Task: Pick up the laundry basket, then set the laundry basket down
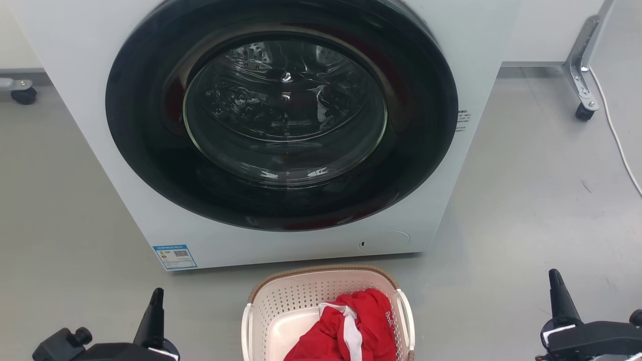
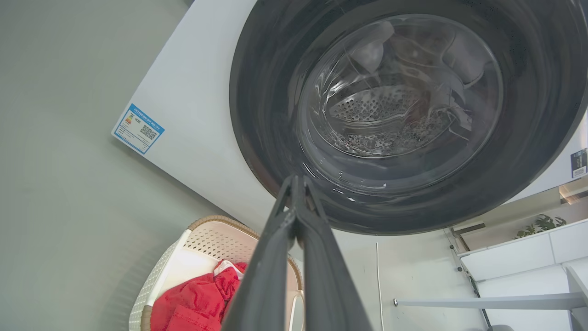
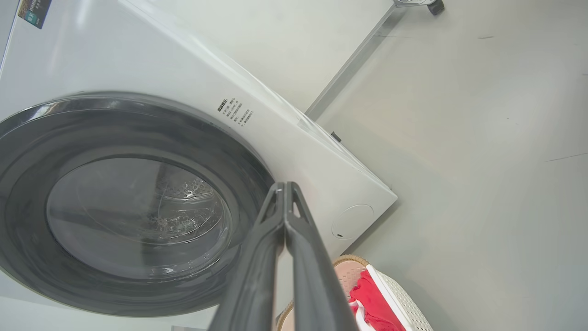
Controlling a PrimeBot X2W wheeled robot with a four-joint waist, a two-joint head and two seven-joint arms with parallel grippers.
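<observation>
Red cloth (image 1: pixel 346 328) in laundry basket (image 1: pixel 291 301), plant (image 2: pixel 539 224) in left wrist view

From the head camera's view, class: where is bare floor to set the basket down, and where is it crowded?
Bare grey floor spreads left of the cream perforated plastic basket, beside the white front-loading washer; another patch lies right, out to the thin white cable. Crowded: the narrow strip between basket and washer.
</observation>
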